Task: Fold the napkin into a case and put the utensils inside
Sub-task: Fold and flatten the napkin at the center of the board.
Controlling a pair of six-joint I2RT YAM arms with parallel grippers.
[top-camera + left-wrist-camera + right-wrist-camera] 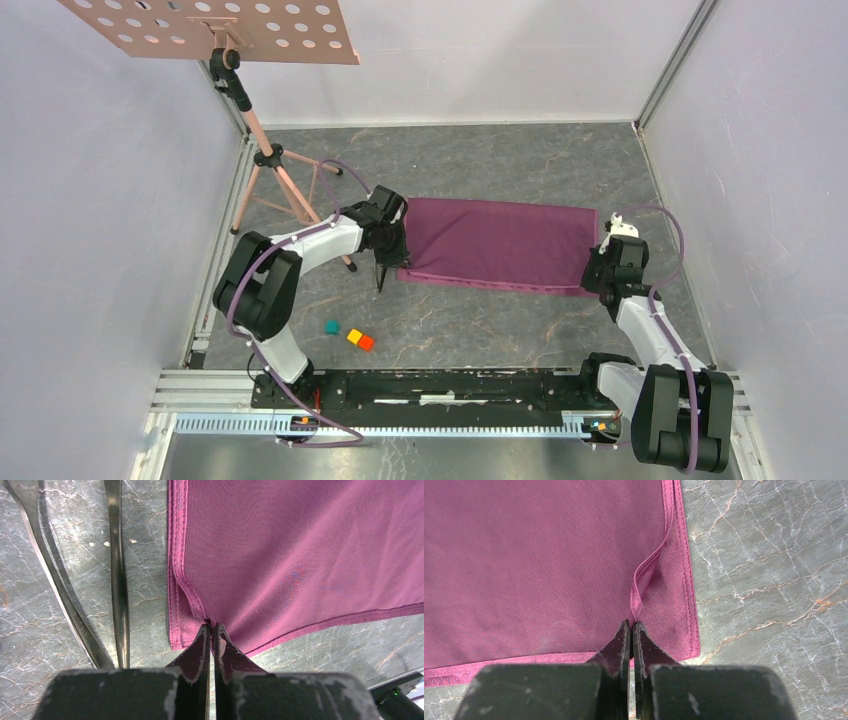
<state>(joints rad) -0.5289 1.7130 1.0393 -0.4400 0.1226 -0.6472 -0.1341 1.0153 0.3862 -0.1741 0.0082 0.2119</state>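
The plum-purple napkin (498,243) lies folded in a wide band on the grey table. My left gripper (399,262) is shut on the upper layer's near-left corner; in the left wrist view the napkin (300,555) bunches at the tips of the gripper (211,626). My right gripper (597,283) is shut on the near-right corner, where a pinched ridge of napkin (549,555) rises from the closed tips of the gripper (631,622). Two dark utensils (116,570) (60,585) lie side by side on the table just left of the napkin; the top view shows them (381,274) beside my left gripper.
Small teal (331,327), yellow (354,336) and orange (366,343) blocks lie near the front left. A copper music stand (272,160) stands at the back left. White walls enclose the table.
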